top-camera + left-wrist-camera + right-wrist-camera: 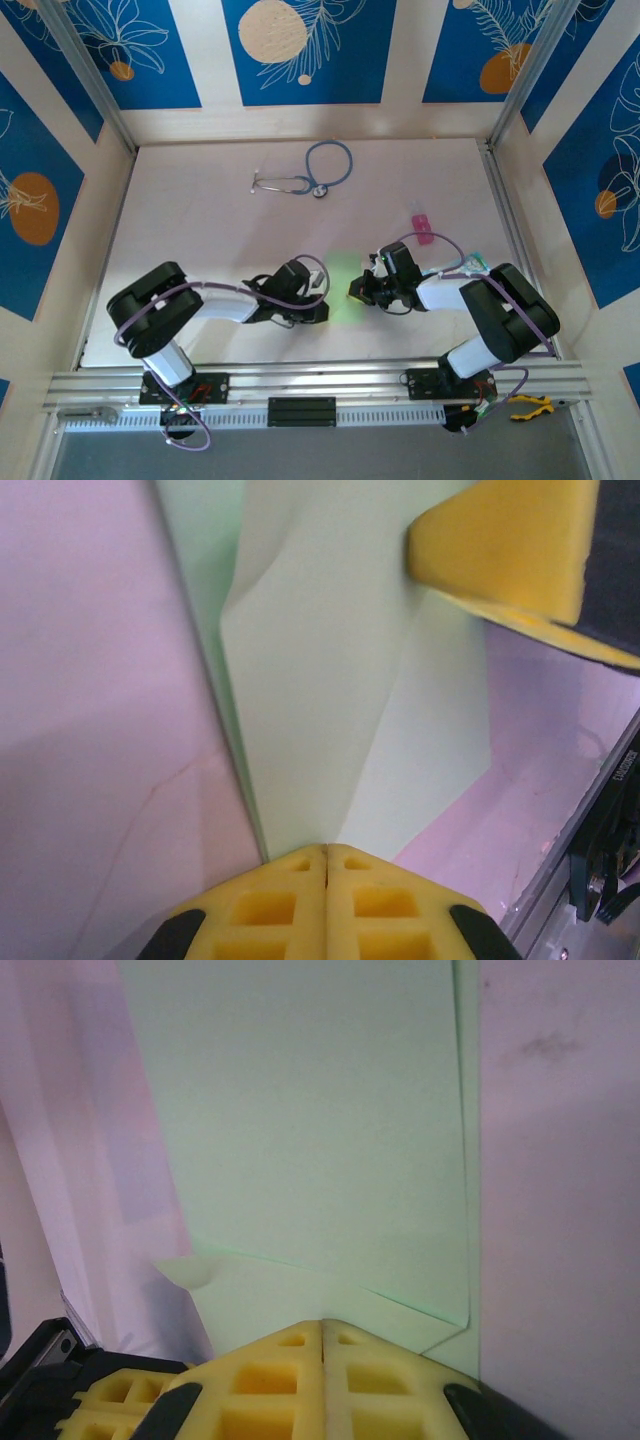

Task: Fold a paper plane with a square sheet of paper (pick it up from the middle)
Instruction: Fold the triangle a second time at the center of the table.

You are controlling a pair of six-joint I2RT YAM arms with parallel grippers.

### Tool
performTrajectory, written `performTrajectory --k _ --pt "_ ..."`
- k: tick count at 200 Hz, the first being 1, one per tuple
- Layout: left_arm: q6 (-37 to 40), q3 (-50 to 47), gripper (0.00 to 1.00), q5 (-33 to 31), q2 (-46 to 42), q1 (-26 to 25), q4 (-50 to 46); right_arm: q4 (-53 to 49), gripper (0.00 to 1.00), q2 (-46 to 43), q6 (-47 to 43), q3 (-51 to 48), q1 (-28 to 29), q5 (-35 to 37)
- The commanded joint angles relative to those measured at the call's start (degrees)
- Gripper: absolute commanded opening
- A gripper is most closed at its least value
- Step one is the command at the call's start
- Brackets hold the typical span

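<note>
We start with the left gripper (pixel 325 852), whose 2 yellow fingers are pressed flat together on the near edge of the square sheet of paper (pixel 345 285). The pale green sheet rises away from that seam, with a crease running up through it. In our judgement the pinch sits on the fold line, so that the crease is pinned while the other side is worked. The sheet itself lies low on the table, between the 2 grippers and close to the arm bases. It is already partly folded, with 1 layer lapped over another, and it is not yet a narrow dart. On the sheet's right, the right gripper (pixel 323 1328) also has its fingers closed together, and a folded flap of the paper disappears under them. From the left wrist camera we see 1 of its pads (pixel 500 540) touching the sheet's face, inside its edges. We take it that the 2 opposed grips hold the thin paper taut and stop it sliding. The small pink block (pixel 422 228) and the teal-and-white packet (pixel 475 265) sit well apart from the sheet, beyond its right side. The stethoscope (pixel 305 180) lies well behind the sheet.
</note>
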Motion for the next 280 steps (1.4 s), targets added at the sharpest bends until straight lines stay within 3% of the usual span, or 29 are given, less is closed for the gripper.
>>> performTrajectory --k 1,84,155,240,280 --pt "0.26 -2.57 0.04 0.25 -1.59 -0.38 -5.72 -5.7 0.0 1.6 -0.63 -0.7 -0.35 3.81" --pt "4.24 1.3 0.03 0.06 -9.31 -0.38 -11.21 -6.62 0.0 0.46 -0.58 -0.28 -0.33 3.71" --pt "5.11 10.48 0.01 -2.47 2.48 -0.03 -9.5 -6.3 0.0 0.33 -0.81 0.32 -0.33 2.66" --pt "1.62 3.06 0.0 -3.66 4.05 -0.11 -5.78 -6.57 0.01 -6.46 -3.63 2.83 2.38 -1.72" --pt "1.55 3.79 0.0 -3.46 4.77 -0.11 -5.54 -3.15 0.01 -2.91 -2.24 0.84 5.84 -2.7"
